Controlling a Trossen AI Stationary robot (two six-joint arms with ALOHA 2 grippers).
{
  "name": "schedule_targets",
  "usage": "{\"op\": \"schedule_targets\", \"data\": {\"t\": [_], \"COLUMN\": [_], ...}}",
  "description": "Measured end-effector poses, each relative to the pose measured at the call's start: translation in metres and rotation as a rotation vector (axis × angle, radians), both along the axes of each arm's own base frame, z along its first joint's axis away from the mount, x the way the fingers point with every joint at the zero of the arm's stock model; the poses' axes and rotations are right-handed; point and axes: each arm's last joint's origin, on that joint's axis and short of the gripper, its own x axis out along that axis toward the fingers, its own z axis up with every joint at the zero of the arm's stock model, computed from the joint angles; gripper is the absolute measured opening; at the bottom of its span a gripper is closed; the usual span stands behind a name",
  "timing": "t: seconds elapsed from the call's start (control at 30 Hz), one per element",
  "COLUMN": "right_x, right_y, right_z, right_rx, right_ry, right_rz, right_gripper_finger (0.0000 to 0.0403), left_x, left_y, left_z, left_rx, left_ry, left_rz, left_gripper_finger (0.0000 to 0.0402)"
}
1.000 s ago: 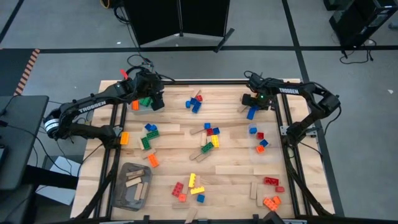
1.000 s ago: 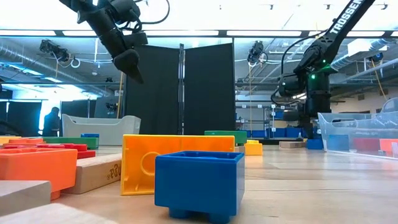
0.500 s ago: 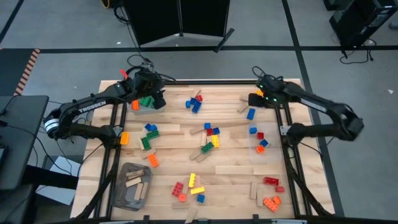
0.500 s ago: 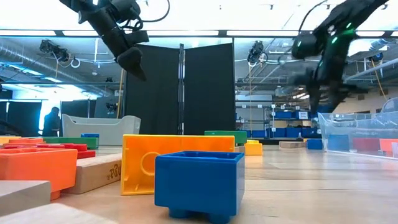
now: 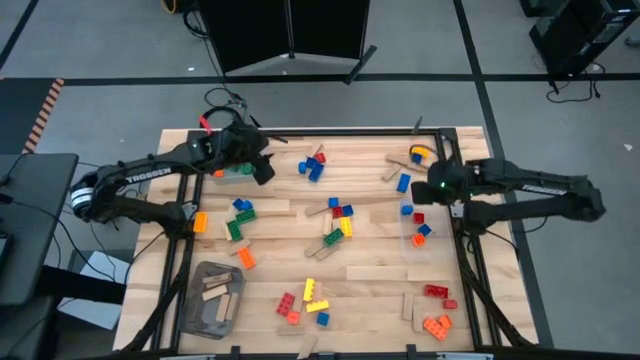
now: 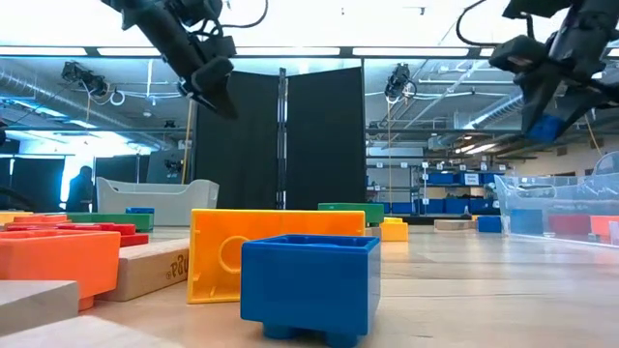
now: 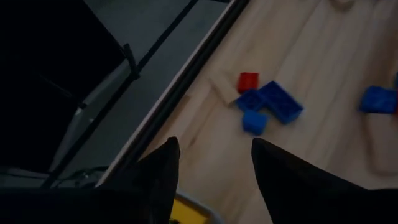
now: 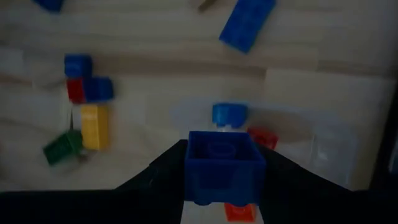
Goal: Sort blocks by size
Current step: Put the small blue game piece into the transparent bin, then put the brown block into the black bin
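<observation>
L arm reaches across far-left corner, raised, left gripper w/ fingers apart, empty. R arm bent inward at right side, right gripper up high, clamping a block.

Both arms are matte black, built of slim jointed links. The left arm carries white TROSSEN lettering and loose black cables with a red tab. The right arm shows a small green light near its wrist.

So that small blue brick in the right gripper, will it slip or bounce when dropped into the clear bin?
The small blue brick looks like rigid, glossy plastic, so it may slip if the right gripper loosens. It seems hollow and light, so it will probably bounce off the clear bin floor. Its flat sides suggest it settles rather than rolls.
</observation>
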Motion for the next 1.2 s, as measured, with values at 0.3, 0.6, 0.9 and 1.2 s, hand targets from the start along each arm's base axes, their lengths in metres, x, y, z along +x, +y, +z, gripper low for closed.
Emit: {"op": "schedule_targets", "data": {"t": [0.3,0.6,0.9,1.2], "right_x": [0.021,0.031,0.031,0.025], "right_y": [0.025,0.033,0.033,0.033], "right_z": [-0.029,-0.07,-0.073,-0.064], "right_rx": [0.04,0.11,0.109,0.123], "right_ry": [0.163,0.161,0.166,0.092], "right_rz": [0.135,0.194,0.2,0.211], "right_gripper_finger": [0.0161,0.0162,0.0203,0.0223], "left_x": [0.012,0.017,0.021,0.025], "left_y": [-0.033,-0.051,-0.05,-0.049], "left_z": [-0.001,-0.001,0.004,0.008], "left_rx": [-0.046,-0.052,-0.047,-0.035], "left_ry": [-0.057,-0.073,-0.136,-0.193], "left_rz": [0.022,0.005,-0.009,-0.012], "left_gripper_finger": [0.0208,0.0208,0.0208,0.0208]}}
